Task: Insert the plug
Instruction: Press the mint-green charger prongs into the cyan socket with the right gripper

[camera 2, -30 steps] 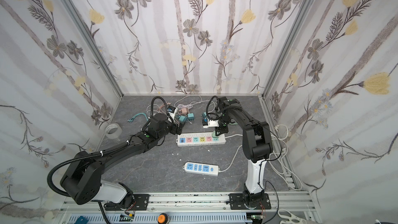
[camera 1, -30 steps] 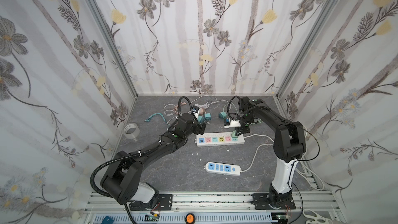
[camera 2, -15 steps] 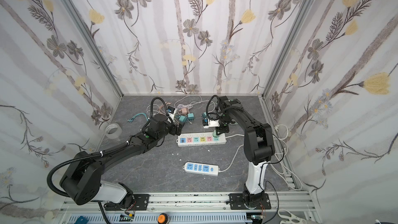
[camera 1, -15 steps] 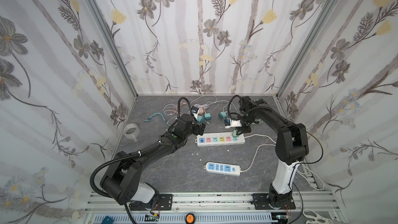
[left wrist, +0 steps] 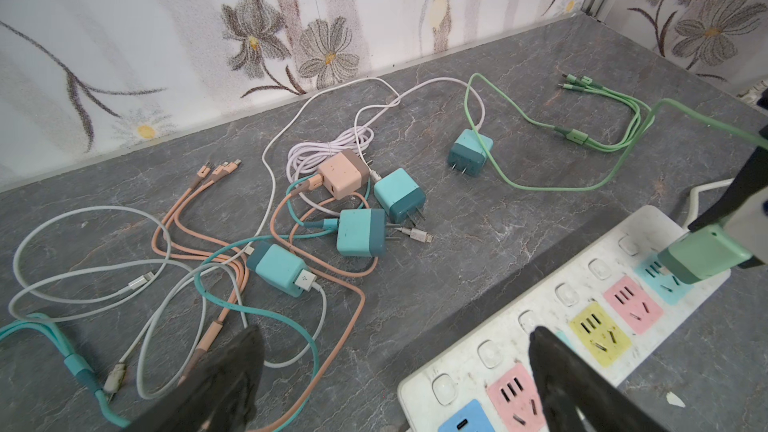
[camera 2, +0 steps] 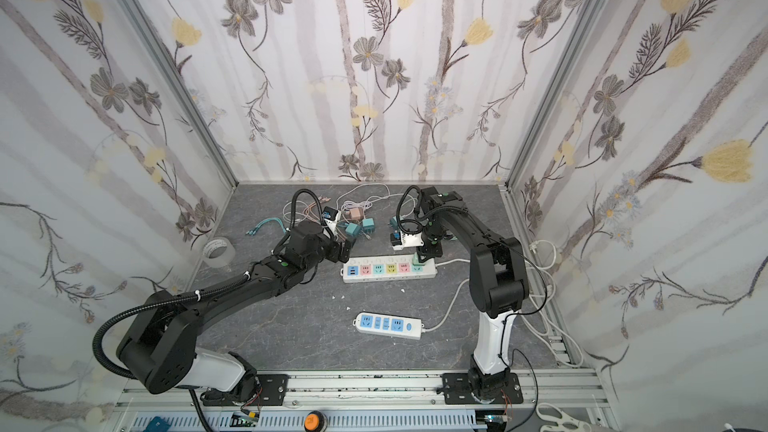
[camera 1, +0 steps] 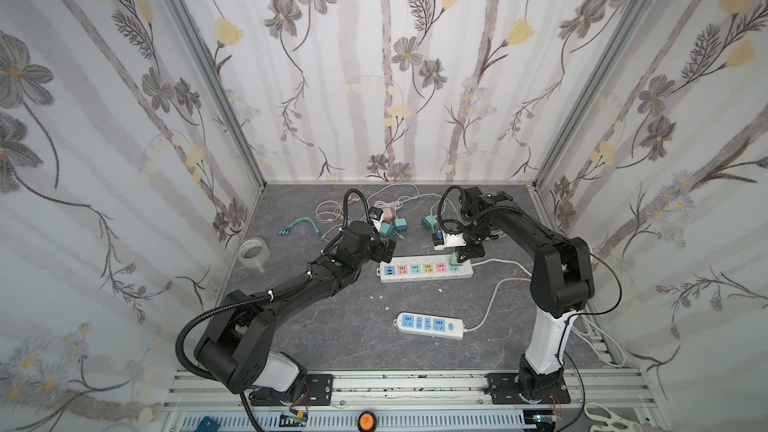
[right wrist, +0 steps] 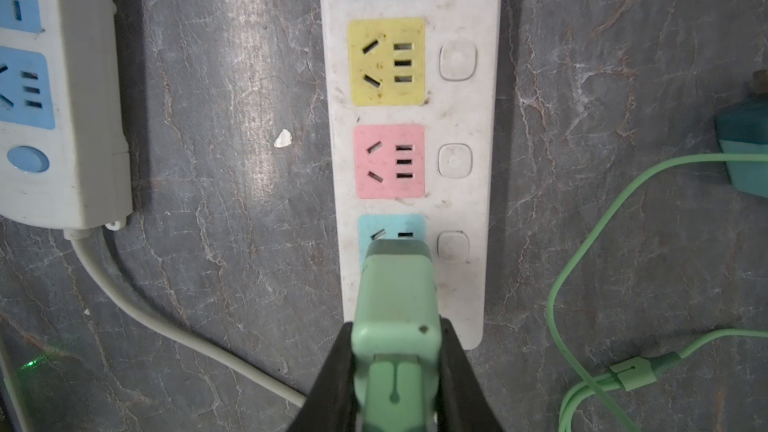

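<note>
Gripping a pale green, cube-shaped plastic charger plug (right wrist: 395, 292) across its two flat side walls with the right gripper (right wrist: 397, 351), black fingers (right wrist: 328, 380) clamped on the rear half near the cable end. Holding it nose-first over the teal end socket (right wrist: 390, 228) of the long white plastic power strip with coloured sockets (right wrist: 457, 118), seemingly with the prongs at or just inside the slots, though hard to say how deep with the plug body hiding them. Judged light, rigid and smooth-skinned, so apt to twist or slip in a pinch if pushed off-axis. Best taken on the flat sides, square to the body, never by the soft pale green cable (right wrist: 582, 251) trailing off the back. Likely to want a straight, firm push, at some risk of skating the light strip across the grey marbled tabletop (right wrist: 249, 160). Hovering with the left gripper (left wrist: 395, 347) spread wide and empty near the strip's other end. Beyond the strip, a loose heap of teal and pink cube chargers with tangled cables (left wrist: 359, 232), and nearer the arm bases a second white power strip with blue sockets (camera 1: 428, 324), well apart from both grippers
</note>
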Tool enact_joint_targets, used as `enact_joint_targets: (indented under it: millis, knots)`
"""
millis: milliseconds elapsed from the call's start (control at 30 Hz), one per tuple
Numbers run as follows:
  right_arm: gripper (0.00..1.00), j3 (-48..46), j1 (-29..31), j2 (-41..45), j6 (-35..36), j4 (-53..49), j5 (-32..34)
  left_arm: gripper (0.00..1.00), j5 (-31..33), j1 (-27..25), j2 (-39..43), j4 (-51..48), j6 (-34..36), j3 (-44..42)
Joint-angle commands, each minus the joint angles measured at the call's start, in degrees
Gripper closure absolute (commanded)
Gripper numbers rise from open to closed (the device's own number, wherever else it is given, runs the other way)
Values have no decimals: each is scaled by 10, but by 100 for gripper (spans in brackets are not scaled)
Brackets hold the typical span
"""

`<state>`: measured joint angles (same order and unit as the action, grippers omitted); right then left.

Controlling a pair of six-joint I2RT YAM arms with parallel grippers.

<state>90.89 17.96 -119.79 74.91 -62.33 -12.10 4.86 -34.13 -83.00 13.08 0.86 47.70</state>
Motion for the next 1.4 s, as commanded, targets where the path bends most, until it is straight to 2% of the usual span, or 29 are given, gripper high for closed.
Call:
enact_joint_targets:
  millis: [0, 700, 833, 1067, 1300, 1367]
  knots:
    - [100, -6, 1, -5, 12, 19, -12, 0, 3, 2, 1, 12, -8, -3]
    - [100, -21, 19, 2, 22, 43, -4, 0, 0, 4, -7, 17, -12, -7]
    - [100, -17, 20, -9, 23, 36, 16, 0, 1, 5, -8, 19, -11, -9]
    - [100, -16, 40, -50, 7, 32, 90, 0, 1, 6, -7, 14, -12, -11]
    - [100, -14, 49, -54, -5, 16, 103, 0, 3, 9, -6, 14, -20, -17]
    - [85, -21, 49, -45, -8, 13, 85, 0, 5, 9, -7, 13, -19, -18]
